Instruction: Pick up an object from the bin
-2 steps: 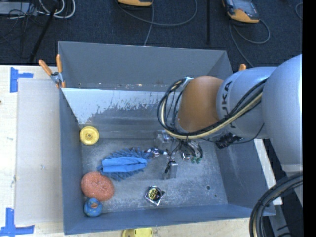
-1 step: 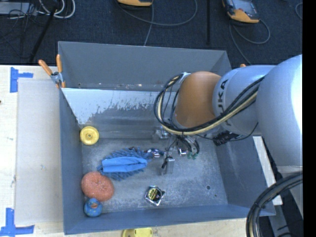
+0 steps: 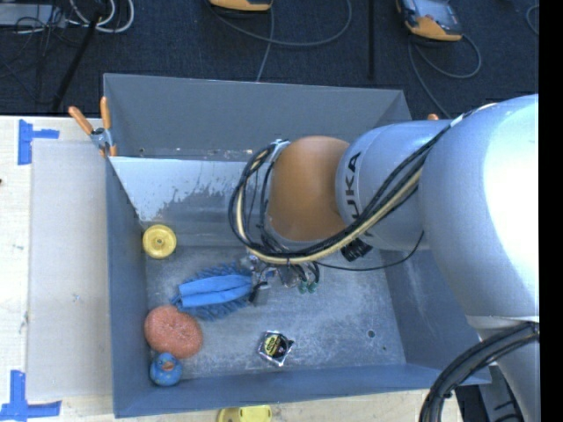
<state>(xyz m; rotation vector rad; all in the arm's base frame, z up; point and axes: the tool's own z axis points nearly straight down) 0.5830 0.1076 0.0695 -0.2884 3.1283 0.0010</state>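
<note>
The bin is matt grey metal, its floor scuffed whitish. The blue brush looks bristly, the reddish ball rough and porous, the yellow disc smooth plastic.

The only legible mark is the brand KUKA, in dark letters running sideways on the arm's grey casing beside its orange cover. A packet near the bin's bottom edge bears yellow-and-black print too small to read.

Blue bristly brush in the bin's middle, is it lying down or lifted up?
Lying down: the blue bristly brush rests flat on the floor of the grey metal bin, its right end by the gripper.
</note>
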